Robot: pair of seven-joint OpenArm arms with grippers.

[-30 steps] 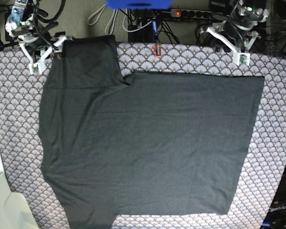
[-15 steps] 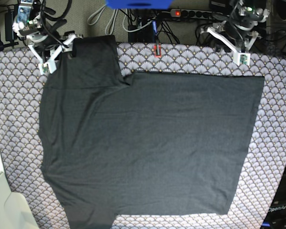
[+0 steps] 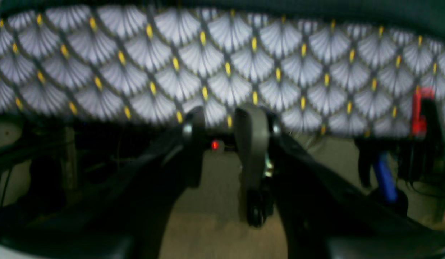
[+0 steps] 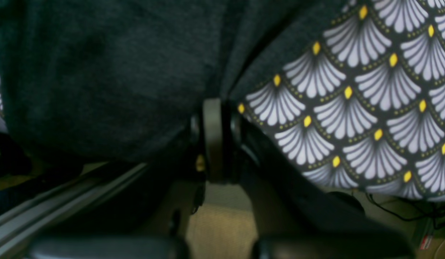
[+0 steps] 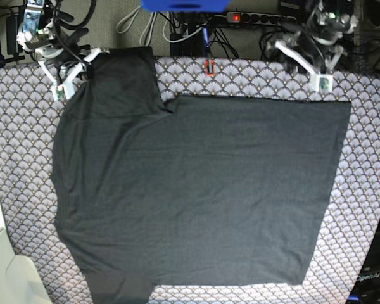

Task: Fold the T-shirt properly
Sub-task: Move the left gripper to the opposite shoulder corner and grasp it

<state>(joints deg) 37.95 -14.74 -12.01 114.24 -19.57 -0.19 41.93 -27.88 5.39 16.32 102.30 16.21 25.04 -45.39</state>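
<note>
The dark grey T-shirt [image 5: 196, 190] lies spread flat on the scallop-patterned cloth [image 5: 367, 190], with one sleeve [image 5: 123, 79] reaching to the far left corner. My right gripper [image 5: 82, 68] sits at that sleeve's outer edge. In the right wrist view its jaws [image 4: 217, 108] are pressed together on the dark fabric [image 4: 100, 72], which creases toward them. Over the table's far right edge, clear of the shirt, hangs my left gripper [image 5: 316, 73]. In the left wrist view its fingers [image 3: 222, 115] stand a little apart with nothing between them.
A red clamp [image 5: 209, 66] grips the far table edge. Behind it lie a power strip [image 5: 235, 18] with a red light, cables and a blue object [image 5: 183, 5]. A white object [image 5: 3, 272] sits at the near left corner.
My right gripper moved onto the sleeve's edge and shut on the fabric, which has pulled slightly toward it. The left gripper shifted only a little.
</note>
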